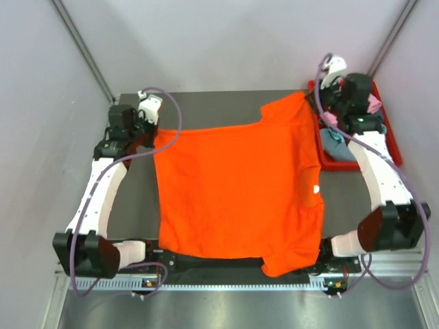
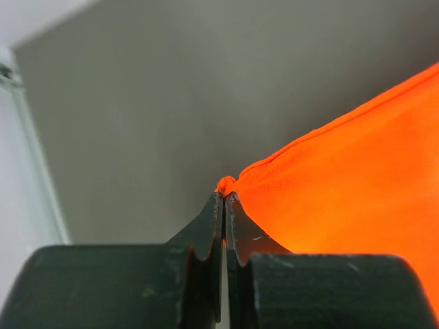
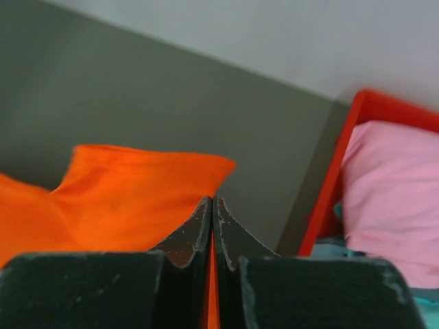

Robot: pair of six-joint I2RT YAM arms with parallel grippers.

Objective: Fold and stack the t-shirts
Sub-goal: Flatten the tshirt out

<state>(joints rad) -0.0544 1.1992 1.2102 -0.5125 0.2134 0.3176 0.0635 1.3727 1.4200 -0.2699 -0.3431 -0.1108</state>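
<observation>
A bright orange t-shirt (image 1: 236,192) hangs spread between my grippers above the dark table, its small white neck tag (image 1: 316,188) at the right and one sleeve hanging over the near edge. My left gripper (image 1: 147,134) is shut on the shirt's far left corner; the wrist view shows the cloth (image 2: 343,199) pinched at the tips. My right gripper (image 1: 322,113) is shut on the shirt's far right part by the sleeve, and orange cloth (image 3: 137,199) shows between its fingers. A pink shirt (image 3: 391,199) and a teal one (image 1: 336,144) lie in the bin.
A red plastic bin (image 1: 387,127) stands at the far right of the table, close beside my right gripper; its rim shows in the right wrist view (image 3: 336,185). Grey walls enclose the table on three sides. Bare dark tabletop (image 1: 219,106) lies behind the shirt.
</observation>
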